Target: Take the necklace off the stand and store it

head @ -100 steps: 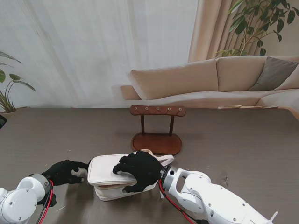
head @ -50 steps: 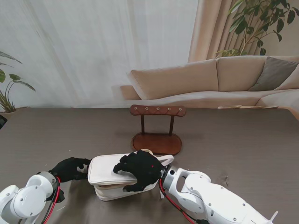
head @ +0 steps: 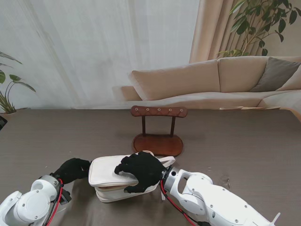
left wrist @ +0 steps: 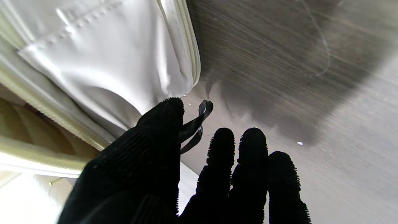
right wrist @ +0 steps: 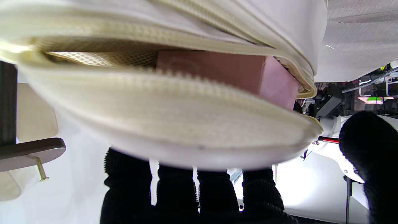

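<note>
The right hand (head: 141,170) presses the bag (head: 109,173); the left hand (left wrist: 174,161) pinches its zipper pull (left wrist: 199,119), which may slip.

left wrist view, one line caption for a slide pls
Black-gloved left hand pinching the thin dark zipper pull at the corner of the white zippered pouch on the grey table.

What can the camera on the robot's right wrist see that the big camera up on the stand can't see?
Only the right wrist view looks into the gap of the unzipped white pouch: a pink box sits inside, against mesh lining.

Only the stand view shows the whole scene: the wooden necklace stand with nothing visibly hanging on it, the sofa, and the left hand at the pouch's left end.

Both show the right hand gripping the pouch, fingers across its lid.
</note>
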Controlling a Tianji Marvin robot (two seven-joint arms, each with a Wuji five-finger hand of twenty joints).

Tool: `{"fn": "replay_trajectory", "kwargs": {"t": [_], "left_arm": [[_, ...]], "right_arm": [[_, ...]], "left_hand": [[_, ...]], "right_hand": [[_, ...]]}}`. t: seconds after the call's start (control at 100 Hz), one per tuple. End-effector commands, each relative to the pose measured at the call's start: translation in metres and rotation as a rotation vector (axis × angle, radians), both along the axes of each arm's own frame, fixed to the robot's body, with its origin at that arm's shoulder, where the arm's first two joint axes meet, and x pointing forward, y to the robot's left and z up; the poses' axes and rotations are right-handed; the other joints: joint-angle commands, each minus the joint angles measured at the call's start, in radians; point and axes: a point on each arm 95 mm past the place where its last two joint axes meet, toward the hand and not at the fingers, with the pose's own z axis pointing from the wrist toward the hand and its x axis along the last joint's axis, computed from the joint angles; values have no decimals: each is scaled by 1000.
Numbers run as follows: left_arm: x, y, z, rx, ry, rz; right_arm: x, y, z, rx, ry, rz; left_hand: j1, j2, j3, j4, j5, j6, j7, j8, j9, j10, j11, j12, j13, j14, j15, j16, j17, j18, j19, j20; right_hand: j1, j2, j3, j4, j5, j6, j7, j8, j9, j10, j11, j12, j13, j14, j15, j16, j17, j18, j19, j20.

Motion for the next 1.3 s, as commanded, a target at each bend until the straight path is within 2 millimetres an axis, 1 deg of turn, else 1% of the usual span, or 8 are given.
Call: {"fn": "replay_trajectory", "kwargs": {"t": [0.0, 0.36, 0.43, 0.55, 0.64, 0.78, 0.91, 1.29], "left_arm": [[-6, -2, -1, -9, 32, -11], [-21, 2, 25, -56, 98, -45], [-23, 2, 30, -64, 114, -52], [-25, 1, 37, -80, 135, -57], [-27, 0, 41, -88, 137, -61], [-30, -4, 46, -140, 132, -59], [-34, -5, 51, -139, 125, -77], [-50, -7, 59, -120, 154, -116]], "right_arm": [[-3, -2, -9, -32, 17, 3], [-5, 0, -10, -62, 15, 11], [-6, 1, -11, -71, 13, 13], [-7, 1, -12, -85, 10, 14], [-7, 1, -14, -101, 3, 16], [-9, 1, -17, -138, -15, 7], [-11, 2, -16, -151, -38, 5], [-24, 9, -5, -91, -148, 65]], "left_hand": [[51, 47, -31, -12, 35, 7, 70, 36, 15, -7, 9, 68, 2, 2, 28, 24, -2, -12, 33, 11], [95, 108, -75, -30, -26, 119, 184, 237, 61, -3, 20, 248, 9, -32, 115, 92, 11, -10, 36, 12], [100, 124, -90, -35, -38, 164, 210, 270, 77, -4, 28, 262, 15, -45, 148, 117, 18, -10, 41, 13], [70, 162, -88, -42, -25, 236, 244, 321, 98, 4, 65, 225, 40, -52, 201, 160, 35, -2, 60, 14], [1, 187, -37, -52, -3, 271, 268, 351, 126, 3, 129, 97, 75, -62, 261, 201, 64, 10, 89, 11], [-85, 235, -1, -29, 36, 314, 303, 386, 164, 19, 159, 91, 111, -44, 299, 220, 83, 31, 118, 10], [-155, 242, 45, 10, 67, 321, 310, 402, 193, 15, 167, 98, 135, -44, 319, 223, 104, 39, 137, 9], [-145, 211, 55, 0, 80, 312, 268, 376, 208, 11, 161, 99, 144, -39, 315, 219, 104, 39, 142, 1]], "right_hand": [[-1, -30, 57, 10, 8, 18, 26, 4, 12, 17, 6, -15, 54, 6, 40, 15, -451, -13, 5, 10], [-2, -33, 32, 9, -29, 40, 17, 0, -20, 20, 4, -14, 32, 9, 35, 15, -459, -13, -1, 7], [-1, -32, 24, 10, -36, 45, 15, 0, -26, 20, 4, -14, 28, 8, 34, 15, -461, -14, -2, 6], [-1, -33, 7, 11, -49, 53, 11, -2, -43, 24, 2, -16, 13, 10, 30, 13, -471, -14, -8, 5], [3, -29, -31, 13, -71, 69, -4, -9, -77, 30, -2, -17, -16, 15, 24, 12, -486, -14, -19, 4], [0, 14, -189, 54, -146, 159, -30, -25, -174, 52, 6, -16, -83, 22, 12, 4, -521, -16, -55, 15], [-53, -17, -146, 71, -176, 193, -30, -32, -204, 62, 18, -17, -98, 36, 13, 1, -525, -13, -66, 20], [-48, -71, -90, 68, -190, 210, -11, -37, -239, 76, 41, -18, -106, 41, 14, -5, -516, -18, -62, 24]]}}
